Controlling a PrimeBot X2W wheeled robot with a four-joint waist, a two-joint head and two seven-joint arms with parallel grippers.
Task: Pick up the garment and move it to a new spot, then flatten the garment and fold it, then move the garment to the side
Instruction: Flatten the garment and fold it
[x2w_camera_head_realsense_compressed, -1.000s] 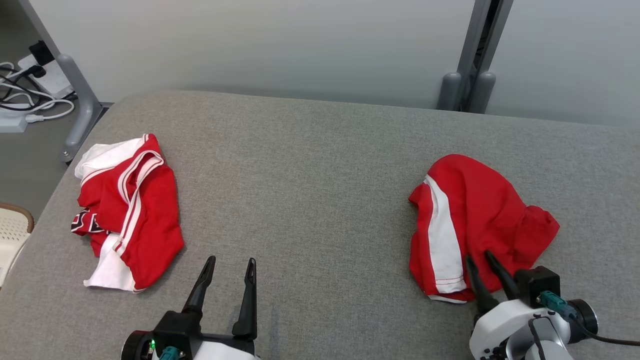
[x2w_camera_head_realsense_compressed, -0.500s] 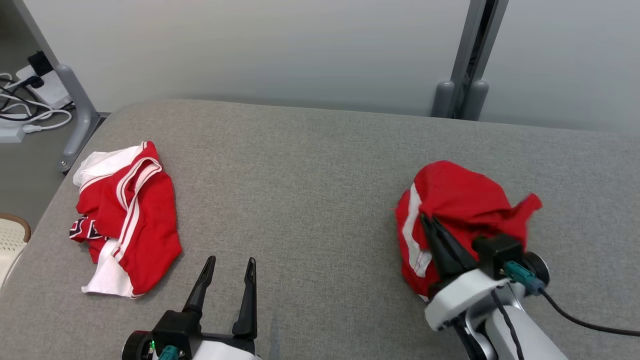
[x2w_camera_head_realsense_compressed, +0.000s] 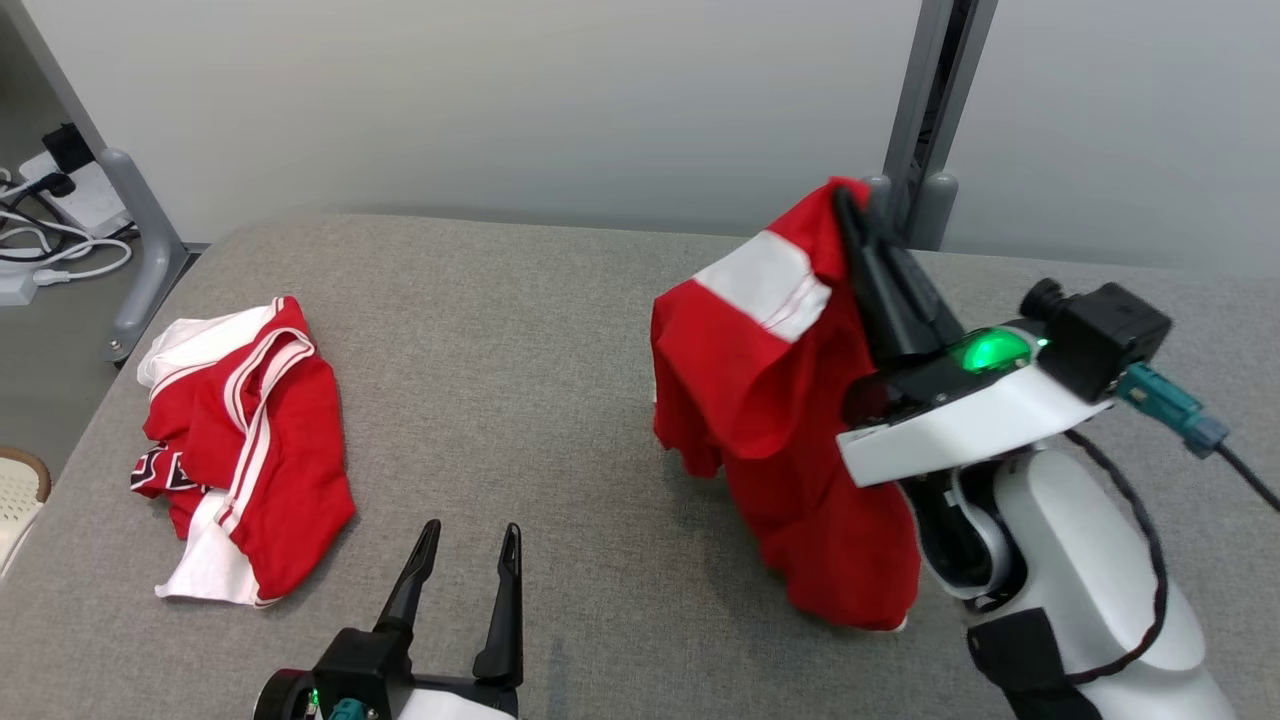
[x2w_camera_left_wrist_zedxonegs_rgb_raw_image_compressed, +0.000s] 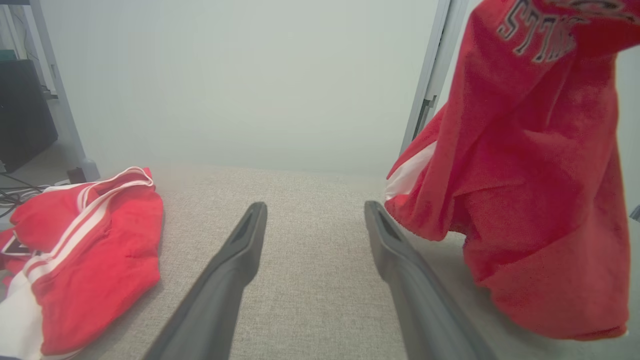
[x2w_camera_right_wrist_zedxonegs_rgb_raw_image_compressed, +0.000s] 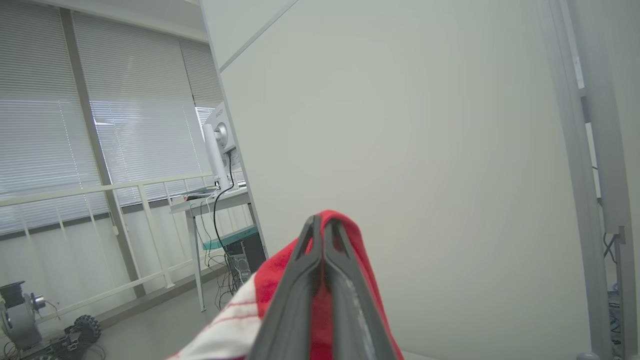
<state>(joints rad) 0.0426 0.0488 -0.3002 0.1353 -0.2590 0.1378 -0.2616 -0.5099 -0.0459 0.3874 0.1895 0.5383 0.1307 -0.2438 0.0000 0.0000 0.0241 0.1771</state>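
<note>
Your right tool (x2w_camera_head_realsense_compressed: 845, 200) was clamped shut on the red garment (x2w_camera_head_realsense_compressed: 770, 400), its two dark fingers pressed together with a ridge of red cloth pinched at their tips. You could see that plainly in the right wrist view, where the right tool (x2w_camera_right_wrist_zedxonegs_rgb_raw_image_compressed: 322, 222) pointed up toward the pale wall with the garment (x2w_camera_right_wrist_zedxonegs_rgb_raw_image_compressed: 362, 255) draped over both sides of it. The garment hung from that grip over the right half of the grey desk (x2w_camera_head_realsense_compressed: 520, 330), a white panel (x2w_camera_head_realsense_compressed: 765, 280) showing near the top and the red body drooping down. Its lowest fold seemed to touch the desk, though from the head view I could not tell for sure. In the left wrist view the garment (x2w_camera_left_wrist_zedxonegs_rgb_raw_image_compressed: 525, 175) filled the right side, with dark lettering (x2w_camera_left_wrist_zedxonegs_rgb_raw_image_compressed: 540, 30) near its top. Your left tool (x2w_camera_head_realsense_compressed: 471, 528) sat low at the near edge, its fingers spread wide and holding nothing; the left wrist view showed the left tool (x2w_camera_left_wrist_zedxonegs_rgb_raw_image_compressed: 315, 206) over bare desk. A second red and white garment (x2w_camera_head_realsense_compressed: 270, 430) lay crumpled on the left side of the desk, well apart from both tools.
</note>
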